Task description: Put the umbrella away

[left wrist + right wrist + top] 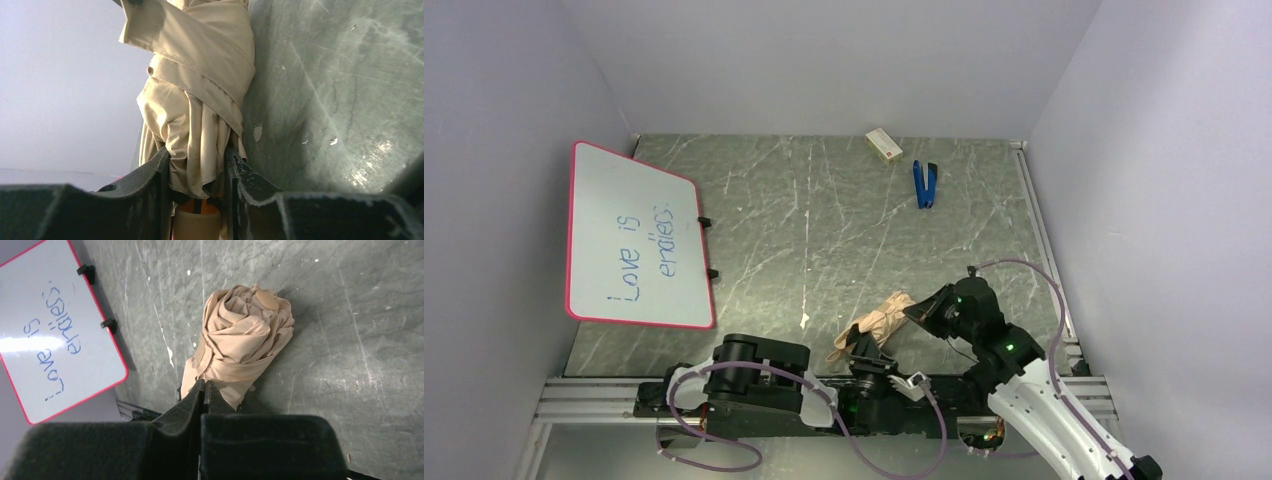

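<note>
Bottom middle of the top view: left claw [197,167] squeezes the rolled umbrella [200,75], right claw [204,392] is shut tight beside it

1. Soft, even light; top view sharp.
2. Glare streaks the worktop [370,170] right of the left end effector [196,165], whose near fingers [125,200] blur.
3. Ahead of the right end effector [204,390], the umbrella [245,335] casts a soft shadow; the whiteboard [30,345] glares leftward.
</note>
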Tool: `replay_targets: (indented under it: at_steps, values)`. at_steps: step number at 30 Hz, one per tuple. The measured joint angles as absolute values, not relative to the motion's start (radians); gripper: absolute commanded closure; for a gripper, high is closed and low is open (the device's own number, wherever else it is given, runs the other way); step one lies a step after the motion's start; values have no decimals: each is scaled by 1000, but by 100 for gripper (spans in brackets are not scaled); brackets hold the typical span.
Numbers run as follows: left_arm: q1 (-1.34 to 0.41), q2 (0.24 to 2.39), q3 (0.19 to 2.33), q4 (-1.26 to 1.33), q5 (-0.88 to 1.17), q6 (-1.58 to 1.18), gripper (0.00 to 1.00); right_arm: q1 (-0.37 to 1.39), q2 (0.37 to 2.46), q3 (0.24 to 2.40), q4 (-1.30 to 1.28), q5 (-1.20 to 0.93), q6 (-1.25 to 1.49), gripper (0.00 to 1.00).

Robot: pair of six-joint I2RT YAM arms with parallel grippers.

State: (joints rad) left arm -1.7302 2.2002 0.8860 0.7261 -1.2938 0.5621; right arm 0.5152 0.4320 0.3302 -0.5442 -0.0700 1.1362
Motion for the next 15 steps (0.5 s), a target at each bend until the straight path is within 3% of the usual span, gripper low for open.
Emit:
replay_targets:
  at_steps: [15]
  values:
    - [-1734, 2211, 887, 762, -1302, 604, 95, 514, 685, 382, -424, -47, 1162, 100]
